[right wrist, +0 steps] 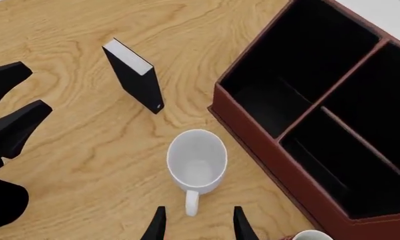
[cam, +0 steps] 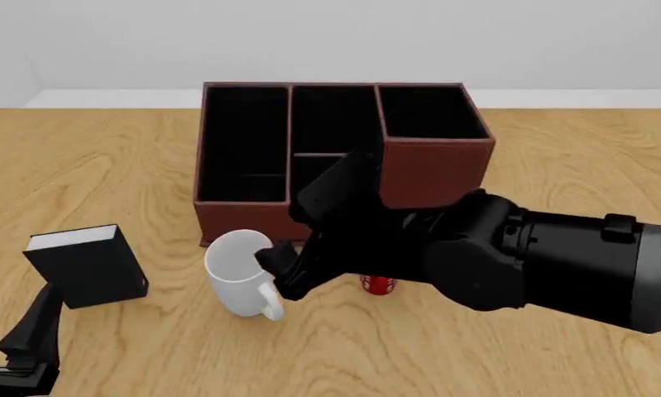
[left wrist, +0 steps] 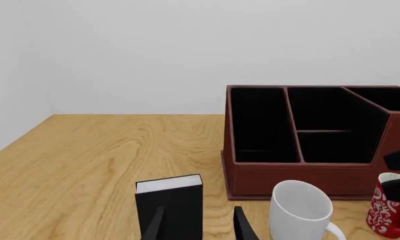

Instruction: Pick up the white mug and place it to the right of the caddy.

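Note:
The white mug (cam: 237,266) stands upright on the table, just in front of the caddy's (cam: 435,169) left front corner, with its handle toward the camera. My right gripper (cam: 280,273) hovers at the mug's right side. In the right wrist view the right gripper (right wrist: 197,227) is open, its fingers flanking the handle of the mug (right wrist: 197,161) from above without holding it. The caddy (right wrist: 253,135) lies beside it. My left gripper (cam: 32,331) is open low at the near left; in its wrist view the left gripper (left wrist: 198,227) faces the mug (left wrist: 300,207) and the caddy (left wrist: 287,177).
A small black book (cam: 88,265) stands upright left of the mug, just ahead of the left gripper. A red patterned cup (cam: 379,284) shows partly under the right arm, right of the mug. Bare wood lies to the right of the caddy.

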{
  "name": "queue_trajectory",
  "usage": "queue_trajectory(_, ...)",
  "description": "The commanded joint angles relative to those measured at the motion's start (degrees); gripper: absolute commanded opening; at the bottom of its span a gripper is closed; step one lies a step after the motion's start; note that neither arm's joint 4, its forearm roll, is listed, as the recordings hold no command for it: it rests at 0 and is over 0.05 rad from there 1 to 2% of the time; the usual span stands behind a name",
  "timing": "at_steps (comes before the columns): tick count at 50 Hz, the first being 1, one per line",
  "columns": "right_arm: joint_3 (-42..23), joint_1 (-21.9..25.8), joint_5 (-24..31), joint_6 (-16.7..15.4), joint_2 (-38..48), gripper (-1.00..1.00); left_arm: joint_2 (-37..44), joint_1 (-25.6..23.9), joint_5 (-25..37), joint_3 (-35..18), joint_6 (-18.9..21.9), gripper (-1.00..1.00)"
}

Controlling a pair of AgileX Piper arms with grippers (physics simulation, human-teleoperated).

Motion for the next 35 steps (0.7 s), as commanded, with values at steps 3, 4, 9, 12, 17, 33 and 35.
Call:
queue_trajectory(3,-0.01,0.87,-1.43,1.58,2.44,1.00,0.00,0.00,0.00,0.00,0.00,1.00)
queue_trajectory(4,0.08,0.83,-1.61,1.66,2.68,1.00,0.00,0.00,0.00,0.00,0.00,1.00)
queue_trajectory(9,0.44,0.93,-2.68,2.27,3.83,1.00,0.00,0.00,0.00,0.00,0.00,1.00)
queue_trajectory(12,0.43,0.85,-2.99,2.64,4.17,1.00,0.00,0.00,0.00,0.00,0.00,1.00)
queue_trajectory(17,0.38,0.94,-3.53,3.23,5.16,1.00,0.00,0.00,0.00,0.00,0.00,1.00)
queue_trajectory(33,0.25,0.71,-5.93,5.29,9.73,1.00,0.00,0.00,0.00,0.00,0.00,1.00)
queue_trajectory(35,0.29,0.81,-6.31,5.61,10.38,1.00,0.00,0.00,0.00,0.00,0.00,1.00)
